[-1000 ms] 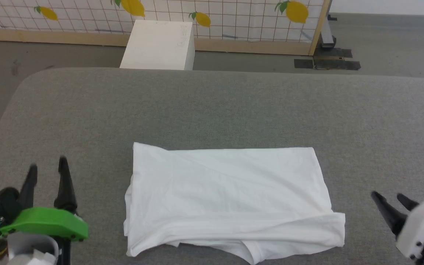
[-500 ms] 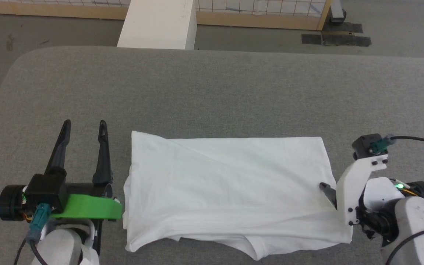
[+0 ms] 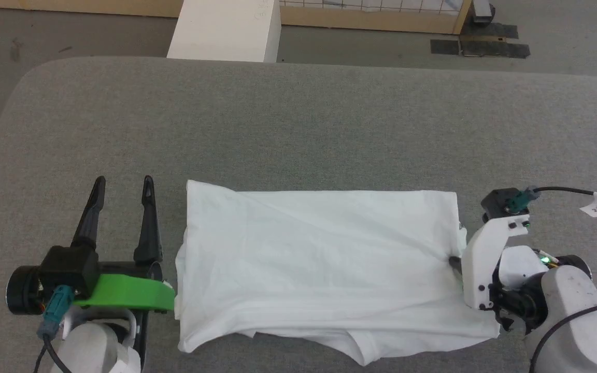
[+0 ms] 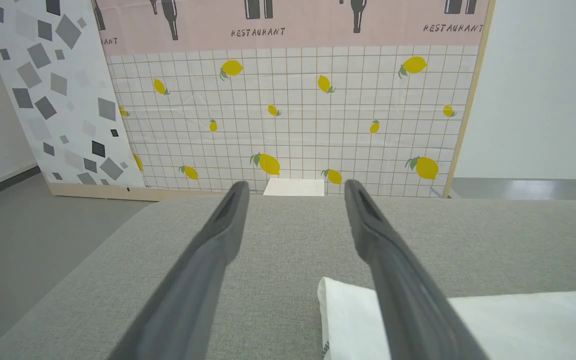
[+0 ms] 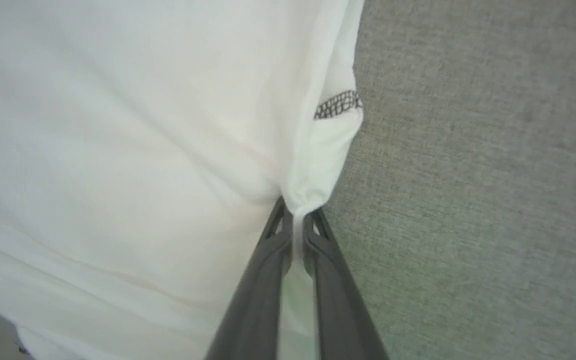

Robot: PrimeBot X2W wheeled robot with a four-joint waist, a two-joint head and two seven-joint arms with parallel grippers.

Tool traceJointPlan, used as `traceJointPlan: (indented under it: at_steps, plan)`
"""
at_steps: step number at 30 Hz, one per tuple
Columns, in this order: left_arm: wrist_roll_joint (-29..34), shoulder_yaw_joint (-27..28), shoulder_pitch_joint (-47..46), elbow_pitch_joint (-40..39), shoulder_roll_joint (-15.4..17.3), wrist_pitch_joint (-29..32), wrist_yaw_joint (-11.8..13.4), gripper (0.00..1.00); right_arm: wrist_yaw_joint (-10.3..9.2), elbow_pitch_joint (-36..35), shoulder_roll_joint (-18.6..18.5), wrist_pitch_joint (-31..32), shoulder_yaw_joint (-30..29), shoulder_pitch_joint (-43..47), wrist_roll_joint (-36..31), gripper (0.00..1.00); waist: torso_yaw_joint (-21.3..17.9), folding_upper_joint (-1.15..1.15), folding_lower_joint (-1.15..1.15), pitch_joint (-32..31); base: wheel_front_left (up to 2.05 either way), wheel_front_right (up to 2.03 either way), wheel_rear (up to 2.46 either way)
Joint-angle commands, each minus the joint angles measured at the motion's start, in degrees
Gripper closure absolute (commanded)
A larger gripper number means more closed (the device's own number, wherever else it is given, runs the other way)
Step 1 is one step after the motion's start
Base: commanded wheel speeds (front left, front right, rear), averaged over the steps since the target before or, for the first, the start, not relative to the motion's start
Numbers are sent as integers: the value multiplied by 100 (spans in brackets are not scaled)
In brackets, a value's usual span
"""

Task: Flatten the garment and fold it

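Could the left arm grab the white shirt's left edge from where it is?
Probably yes: the open left pincer sits just beside the thin white fabric T-shirt, with only bare grey tabletop between.

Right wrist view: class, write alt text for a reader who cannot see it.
The right claw is pinched shut on a bunched edge of the white garment, which lies on a grey fabric surface. A short strip of dark zigzag stitching shows on the garment's edge beyond the pinch.
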Motion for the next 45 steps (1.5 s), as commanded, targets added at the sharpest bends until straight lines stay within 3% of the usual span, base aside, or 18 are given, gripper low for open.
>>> traceJointPlan:
  at_steps: [1,8,10,13,18,26,30,33,40,45]
  plan:
    - [78,38,-1,29,-30,-43,-53,0,-12,115,-73,-12,-91,61,50,100,-22,0,0,-8,0,0,0]
    - [103,158,23,166,-139,-43,-178,0,-12,22,-724,23,-1059,159,-257,100,-141,0,0,4,0,0,0]
    - [127,194,4,193,-183,-43,-223,0,-12,3,-842,48,-1510,165,-529,100,-165,0,0,19,0,0,0]
    - [145,232,-1,213,-221,-43,-261,0,-12,-73,-885,131,-1668,179,-703,100,-182,0,0,-1,0,0,0]
    - [186,288,49,232,-270,-43,-326,0,-12,-732,-1081,528,-1232,314,-582,100,-215,0,0,-101,0,0,0]
    - [247,354,183,163,-346,-43,-364,0,-12,-2683,-1375,1438,-323,525,561,100,-263,0,0,-218,0,0,0]
    - [270,380,232,130,-403,-43,-370,0,-12,-3132,-1214,1438,212,433,804,100,-275,0,0,-214,0,0,0]
    - [278,390,236,79,-456,-43,-402,0,-12,-3097,-914,1296,609,328,917,100,-238,0,0,-193,0,0,0]
    - [326,399,186,79,-542,-43,-490,0,-12,-2251,-147,658,1328,-134,868,100,1,0,0,-77,0,0,0]
    - [355,417,162,107,-597,-43,-526,0,-12,-1443,153,294,1629,-490,744,100,218,0,0,-26,0,0,0]
